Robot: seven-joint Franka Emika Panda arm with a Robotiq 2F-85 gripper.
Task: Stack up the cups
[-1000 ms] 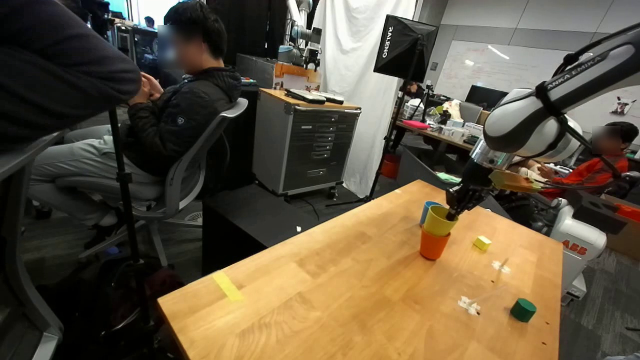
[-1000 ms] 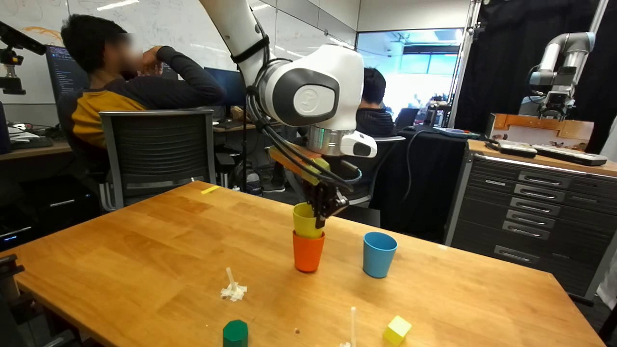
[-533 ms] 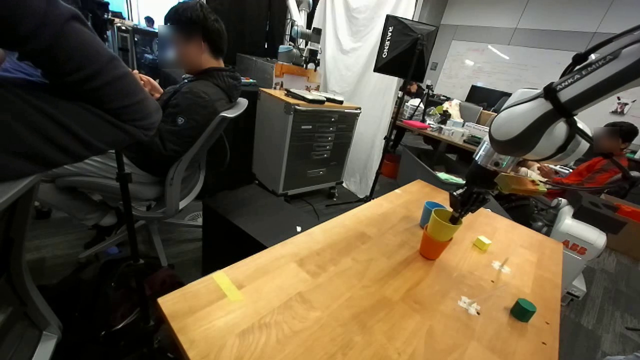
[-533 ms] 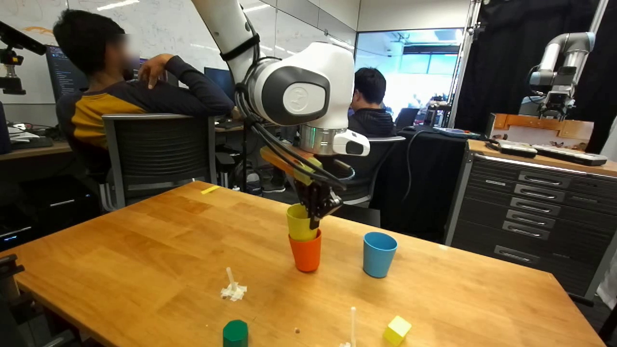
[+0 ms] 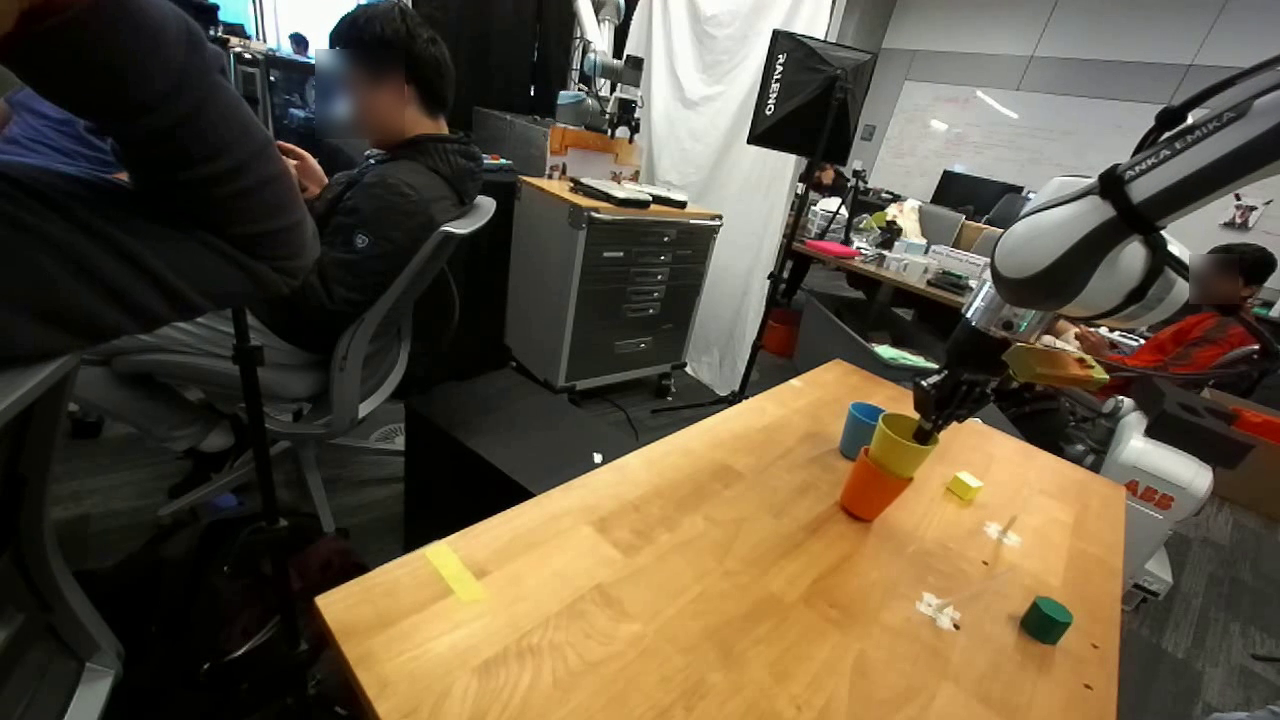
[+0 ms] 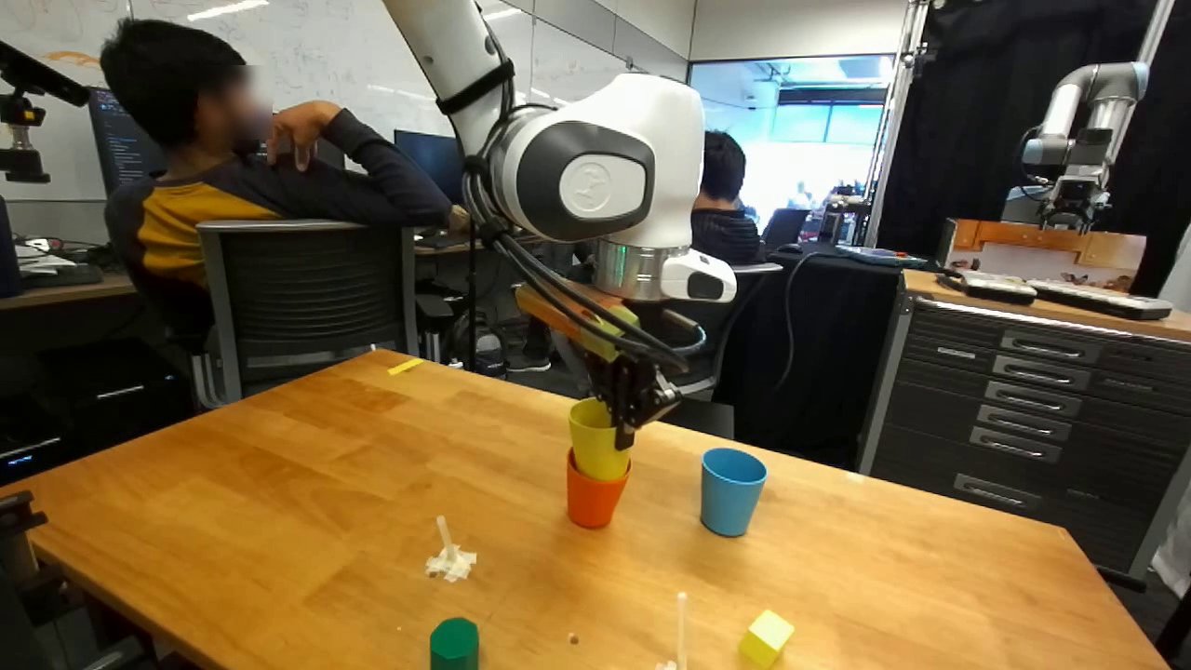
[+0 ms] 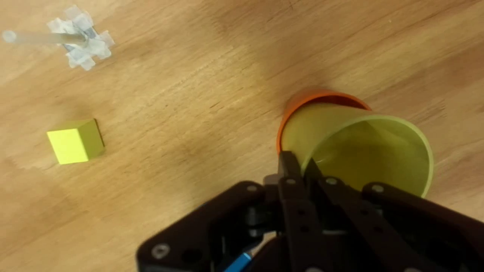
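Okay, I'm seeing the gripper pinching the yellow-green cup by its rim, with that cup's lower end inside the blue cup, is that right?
Not quite: the lower end is inside the orange cup, not the blue cup, which stands apart, as an exterior view shows. The rest holds: the gripper pinches the yellow-green cup by its rim.

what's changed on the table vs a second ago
In an exterior view, the claw and yellow-green cup have shifted right, and the orange cup around its base leans more that way. Nothing was let go: the claw stays shut on the yellow-green cup. The blue cup, yellow cube and green block stayed put.
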